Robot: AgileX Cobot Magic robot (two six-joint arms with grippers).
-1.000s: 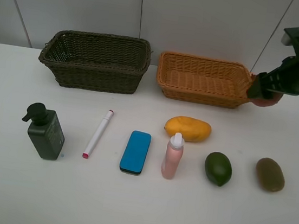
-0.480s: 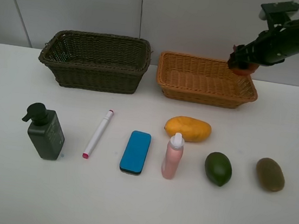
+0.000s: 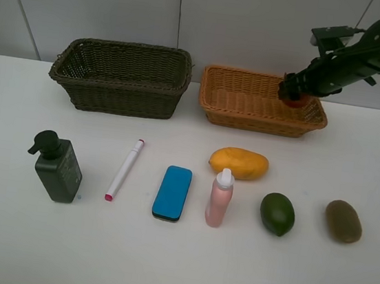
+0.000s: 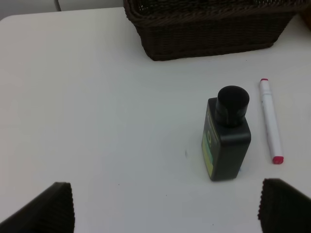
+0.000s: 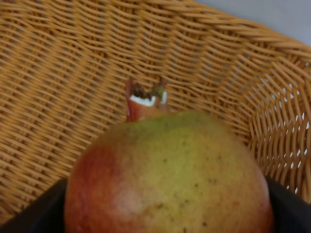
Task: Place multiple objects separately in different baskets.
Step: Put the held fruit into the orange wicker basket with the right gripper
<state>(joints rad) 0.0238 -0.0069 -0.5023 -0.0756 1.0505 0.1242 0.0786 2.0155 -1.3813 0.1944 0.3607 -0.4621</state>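
Note:
My right gripper [image 3: 295, 94] is shut on the red pomegranate [image 3: 295, 101] [image 5: 170, 174] and holds it low inside the right end of the orange-tan basket [image 3: 248, 116] [image 5: 73, 63]. The dark olive basket [image 3: 119, 95] [image 4: 209, 34] stands to its left. In a row nearer the front lie the dark green pump bottle [image 3: 58, 169] [image 4: 226, 136], marker [image 3: 125, 169] [image 4: 270, 120], blue eraser [image 3: 172, 192], pink spray bottle [image 3: 219, 200], mango [image 3: 239, 163], avocado [image 3: 277, 214] and kiwi [image 3: 343, 220]. My left gripper [image 4: 170, 208] is open above the table near the pump bottle, out of the high view.
Both baskets stand at the back of the white table [image 3: 175, 265], close to the grey wall. The right arm [image 3: 368, 49] reaches in from the upper right, above the orange-tan basket's far corner.
The right gripper carried the pomegranate from outside the orange-tan basket's right end, up over its rim and leftward, then down into the basket. The items in the row have not moved.

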